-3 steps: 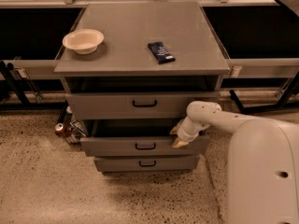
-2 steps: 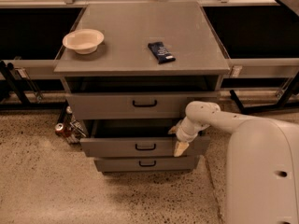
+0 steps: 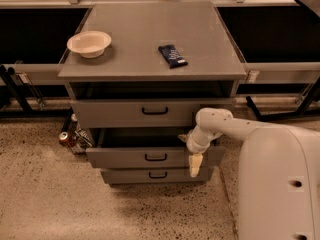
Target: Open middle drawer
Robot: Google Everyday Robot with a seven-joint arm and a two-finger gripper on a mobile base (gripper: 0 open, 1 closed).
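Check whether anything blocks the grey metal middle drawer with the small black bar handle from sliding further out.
Nothing visible does. The middle drawer faces bare speckled floor; the gripper hangs at its front's right end, and the red drink can stands left of the grey cabinet, off its path.

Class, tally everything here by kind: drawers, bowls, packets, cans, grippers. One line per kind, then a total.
Drawers: 3 (top drawer, middle drawer, bottom drawer)
Bowl: 1
Packet: 1
Can: 1, on the floor
Gripper: 1, by the middle drawer's right end
Total: 7
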